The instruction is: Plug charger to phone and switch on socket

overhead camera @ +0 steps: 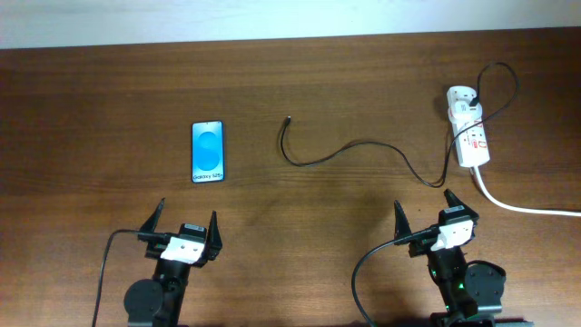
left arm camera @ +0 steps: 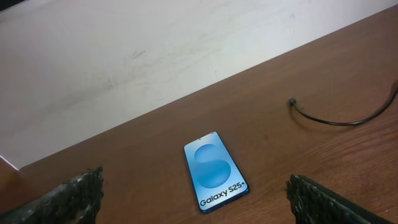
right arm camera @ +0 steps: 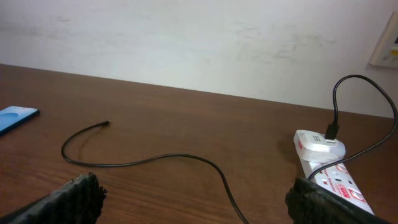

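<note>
The phone lies flat with its blue Galaxy screen up, left of centre; it also shows in the left wrist view and at the left edge of the right wrist view. The charger, a thin black cable, snakes across the table; its plug tip lies free right of the phone, also in both wrist views. The white socket strip lies at the far right with an adapter plugged in. My left gripper and right gripper are open and empty near the front edge.
The socket's thick white cord runs off the right edge. A pale wall stands behind the table's far edge. Each arm's black cable trails at the front.
</note>
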